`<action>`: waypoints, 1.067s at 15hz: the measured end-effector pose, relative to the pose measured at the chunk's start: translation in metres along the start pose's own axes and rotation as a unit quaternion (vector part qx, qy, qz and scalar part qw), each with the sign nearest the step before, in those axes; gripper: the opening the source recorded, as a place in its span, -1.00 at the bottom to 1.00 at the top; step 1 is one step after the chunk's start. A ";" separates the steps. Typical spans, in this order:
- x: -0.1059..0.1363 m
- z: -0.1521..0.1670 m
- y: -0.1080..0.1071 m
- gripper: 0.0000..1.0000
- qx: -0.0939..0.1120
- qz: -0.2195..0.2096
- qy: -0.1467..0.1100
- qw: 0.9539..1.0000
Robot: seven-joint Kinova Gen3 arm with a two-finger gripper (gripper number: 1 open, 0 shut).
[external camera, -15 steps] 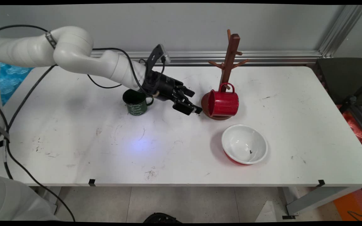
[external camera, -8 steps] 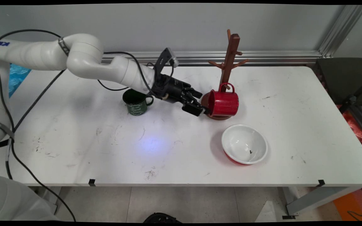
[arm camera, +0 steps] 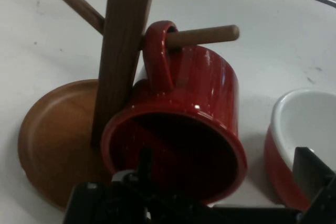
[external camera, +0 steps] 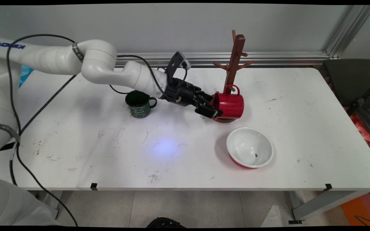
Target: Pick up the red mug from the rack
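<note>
Seeing gripper (external camera: 215,110) at red mug (external camera: 231,106) mouth; fingers (arm camera: 310,171) apart, one inside rim, nothing clamped.
– Mug loc?
– I read it hung by handle on mug tree (external camera: 234,57) peg, bowl (external camera: 250,147) nearby.

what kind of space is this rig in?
Likely a robot lab test bench, not a kitchen: a scuffed white table with aluminium framing along a bare wall, and staged props only: a mug tree, red mug, green mug, bowl.

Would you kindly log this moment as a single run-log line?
gripper: open, at red mug's rim | mug: hung on mug tree peg | nearby: green mug, bowl
</note>
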 end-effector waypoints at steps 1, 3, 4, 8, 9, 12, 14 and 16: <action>0.000 0.004 0.000 1.00 0.000 -0.005 0.001 1.000; 0.001 0.011 -0.001 1.00 0.000 -0.013 0.002 1.000; 0.001 0.014 -0.002 1.00 0.000 -0.016 0.003 1.000; 0.002 0.024 -0.004 1.00 0.001 -0.024 0.004 1.000; 0.001 0.026 -0.005 1.00 0.002 -0.025 0.003 1.000; 0.000 0.030 -0.006 1.00 0.002 -0.028 -0.001 1.000; -0.001 0.034 -0.007 -1.00 0.003 -0.029 -0.003 1.000; -0.001 0.035 -0.007 -1.00 0.003 -0.029 -0.004 1.000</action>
